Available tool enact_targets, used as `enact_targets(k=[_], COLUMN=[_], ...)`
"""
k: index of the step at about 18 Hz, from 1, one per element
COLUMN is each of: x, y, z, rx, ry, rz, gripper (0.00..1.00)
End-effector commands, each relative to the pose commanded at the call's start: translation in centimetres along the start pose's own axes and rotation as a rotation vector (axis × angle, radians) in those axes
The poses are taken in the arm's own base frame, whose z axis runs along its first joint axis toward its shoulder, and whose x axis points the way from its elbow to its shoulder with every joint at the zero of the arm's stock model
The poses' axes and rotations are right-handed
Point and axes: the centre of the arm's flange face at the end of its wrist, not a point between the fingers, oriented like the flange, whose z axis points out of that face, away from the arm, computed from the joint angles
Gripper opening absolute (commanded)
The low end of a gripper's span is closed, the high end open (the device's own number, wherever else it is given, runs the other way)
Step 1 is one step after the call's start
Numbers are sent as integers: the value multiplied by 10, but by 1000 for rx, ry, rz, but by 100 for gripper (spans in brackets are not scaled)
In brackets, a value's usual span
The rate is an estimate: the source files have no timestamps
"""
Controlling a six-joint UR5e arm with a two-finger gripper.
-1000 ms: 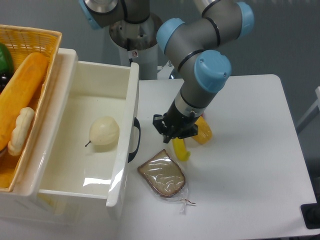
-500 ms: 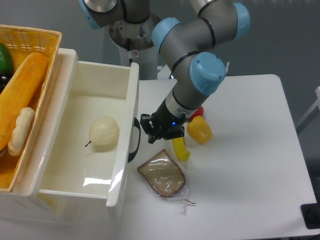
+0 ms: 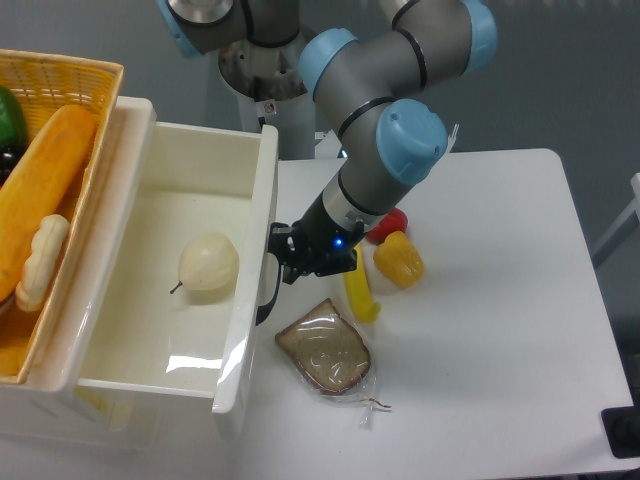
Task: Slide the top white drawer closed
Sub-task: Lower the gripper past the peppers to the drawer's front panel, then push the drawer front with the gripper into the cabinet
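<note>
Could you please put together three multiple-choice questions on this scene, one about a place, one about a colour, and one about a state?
1. Where does the pale round fruit lie?
A. inside the top white drawer
B. on the table beside the bread
C. in the basket

2. What colour is the drawer's handle?
A. white
B. black
C. yellow

3. How does the top white drawer stand?
A. shut flush
B. lifted off the cabinet
C. pulled out open

Answers:
1 A: the pale round fruit rests on the floor of the top white drawer.
2 B: the handle on the drawer's front is black.
3 C: the drawer's inside is open to view, with the gripper right at its front.
</note>
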Motion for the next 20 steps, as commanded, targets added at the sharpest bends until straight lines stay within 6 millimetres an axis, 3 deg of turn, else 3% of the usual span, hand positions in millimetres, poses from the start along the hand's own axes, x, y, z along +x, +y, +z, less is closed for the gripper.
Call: enact_targets(k=[7,20], x=[29,82], y=[-2,-11], z=[-8,24], rx=[22,-30], ry=[3,21], rz=[9,40], gripper=[9,9])
